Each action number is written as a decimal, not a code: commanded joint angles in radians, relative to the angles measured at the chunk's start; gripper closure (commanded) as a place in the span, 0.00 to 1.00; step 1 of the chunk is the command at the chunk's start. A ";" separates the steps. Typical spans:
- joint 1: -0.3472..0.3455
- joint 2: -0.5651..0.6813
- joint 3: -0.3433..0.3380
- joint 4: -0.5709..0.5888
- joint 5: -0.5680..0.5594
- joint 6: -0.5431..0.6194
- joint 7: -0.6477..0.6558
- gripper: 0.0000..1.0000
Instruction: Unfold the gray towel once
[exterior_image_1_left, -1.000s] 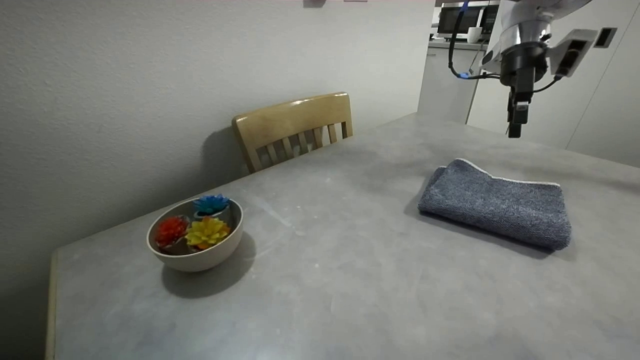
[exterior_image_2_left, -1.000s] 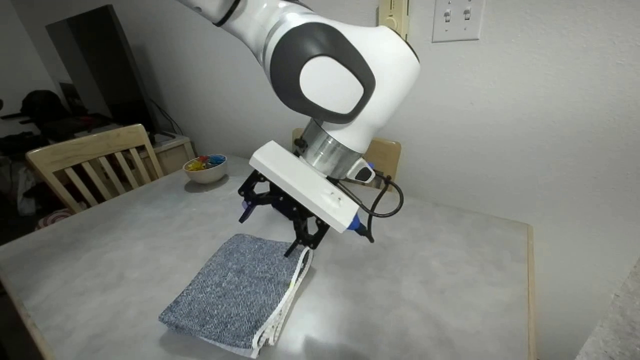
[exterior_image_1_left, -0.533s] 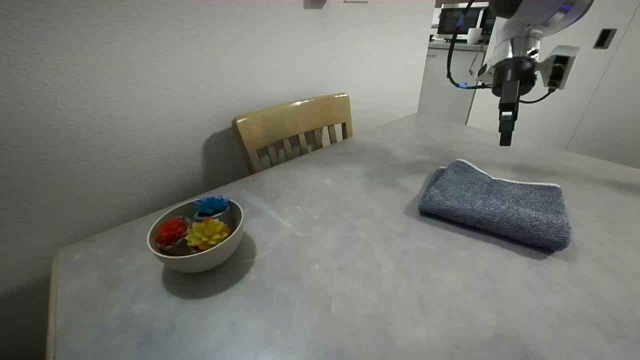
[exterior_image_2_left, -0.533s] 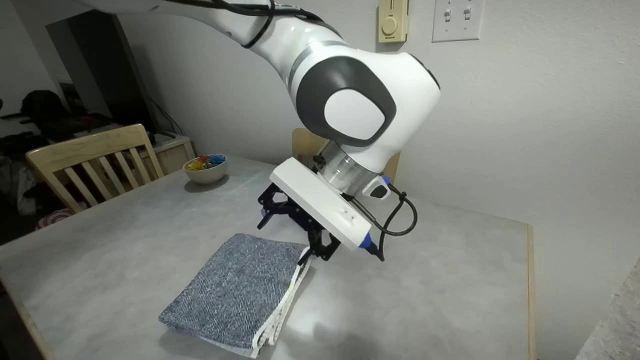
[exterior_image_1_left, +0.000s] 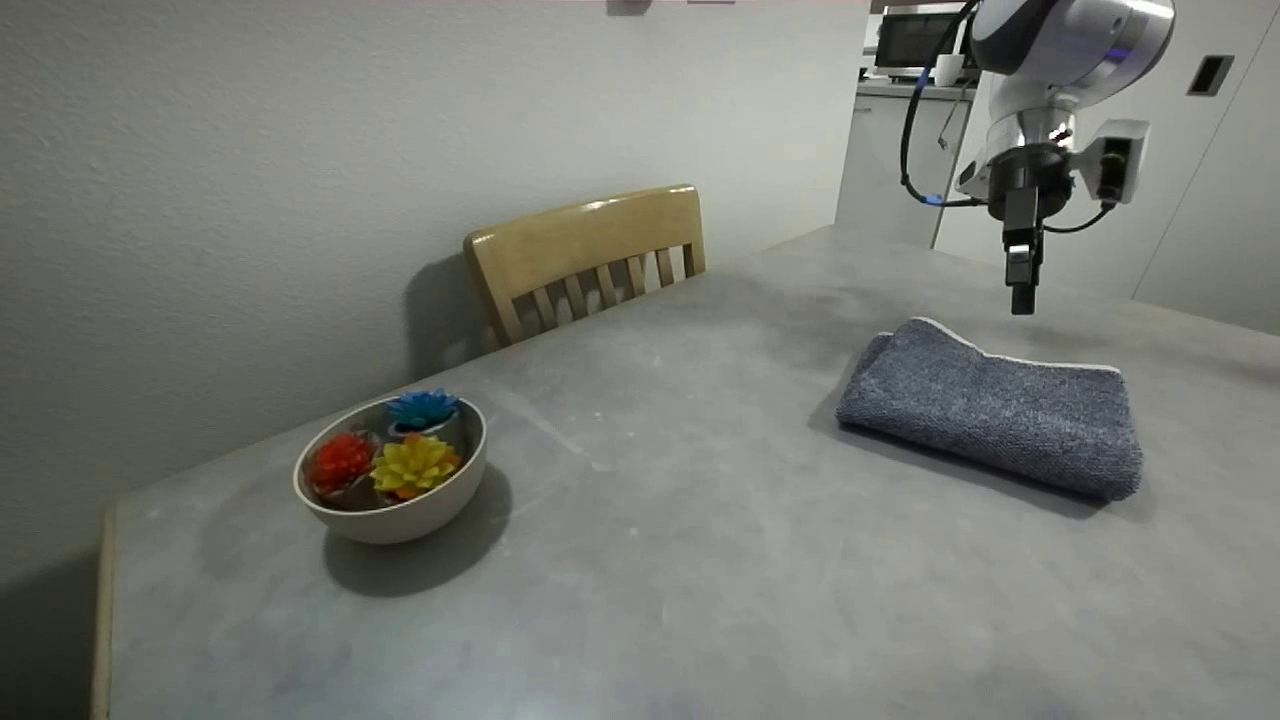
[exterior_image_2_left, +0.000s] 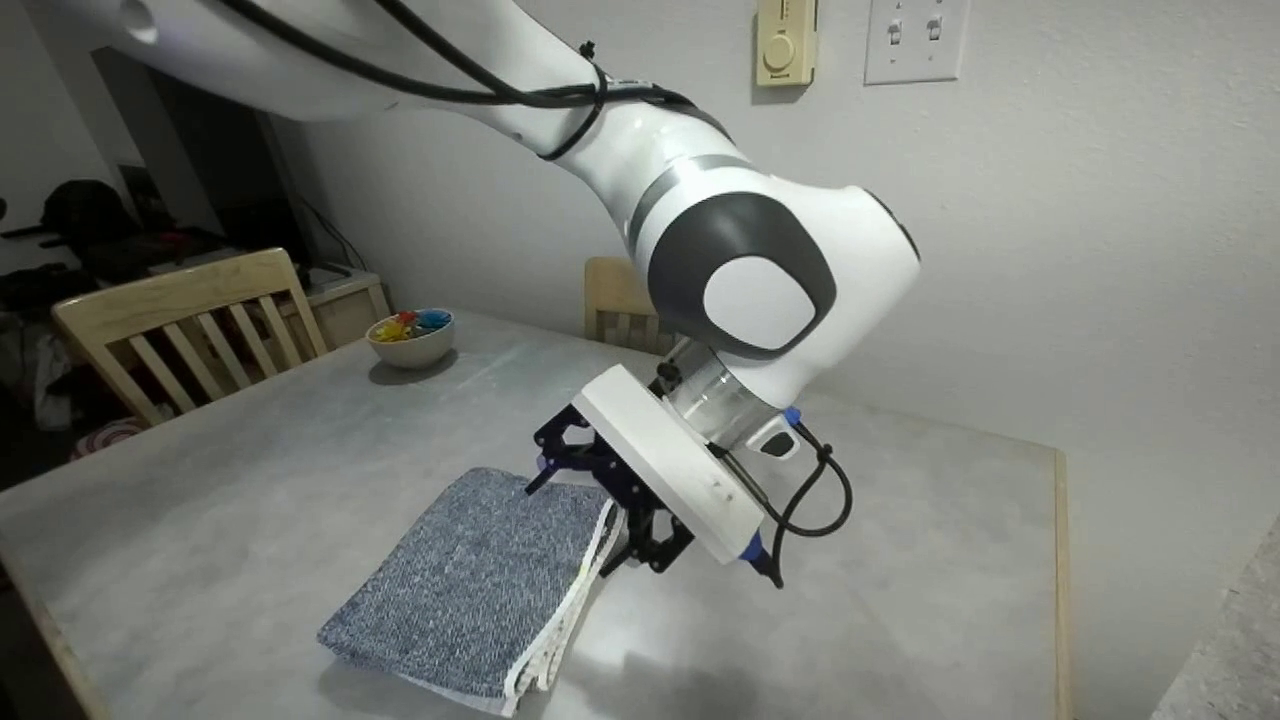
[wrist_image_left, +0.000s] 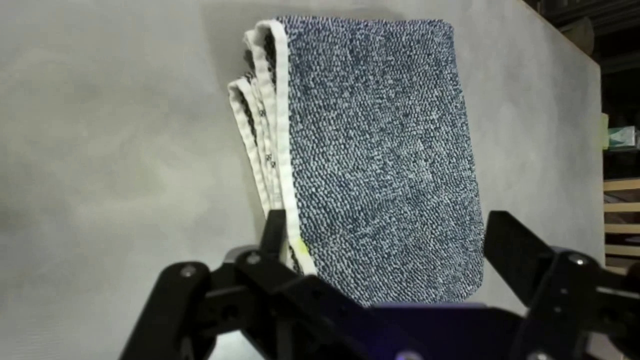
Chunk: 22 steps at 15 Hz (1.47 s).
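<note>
**Black two-fingered claw (exterior_image_2_left: 568, 532) hangs spread near a folded blue-gray terry towel (wrist_image_left: 385, 150)**

The towel lies folded in layers on a wide gray tabletop (exterior_image_2_left: 880, 580) with pale wooden edging (exterior_image_2_left: 1062, 580). Its white bound hems (wrist_image_left: 283, 125) stack loosely along one side, and a small yellow mark (wrist_image_left: 302, 246) shows on the uppermost. In an exterior view, one corner (exterior_image_1_left: 918, 332) on the white-edged side humps higher than the rest.

The claw's black fingers (wrist_image_left: 274, 235) stand wide apart, with nothing clasped between them. In the wrist view, one finger overlaps the white hems while the other stands at the towel's opposite edge; whether either touches the towel, I cannot tell. A glossy white robot arm (exterior_image_2_left: 610, 145) with a dark gray joint cover (exterior_image_2_left: 735, 225) carries the claw, and black cables (exterior_image_2_left: 848, 500) loop beside it.

Well apart from the towel, in both exterior views, a round off-white bowl (exterior_image_1_left: 420, 522) holds a petalled red rosette (exterior_image_1_left: 343, 460), a yellow rosette (exterior_image_1_left: 415, 466) and a blue rosette (exterior_image_1_left: 424, 408). Two pale wooden chairs (exterior_image_2_left: 180, 295) with slatted backs stand at the tabletop's edges.
</note>
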 joint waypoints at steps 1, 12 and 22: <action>-0.018 0.004 0.022 0.007 -0.014 -0.001 0.008 0.00; 0.015 0.107 0.043 0.046 -0.033 0.017 0.081 0.00; 0.023 0.122 0.058 0.046 -0.049 0.080 0.110 0.00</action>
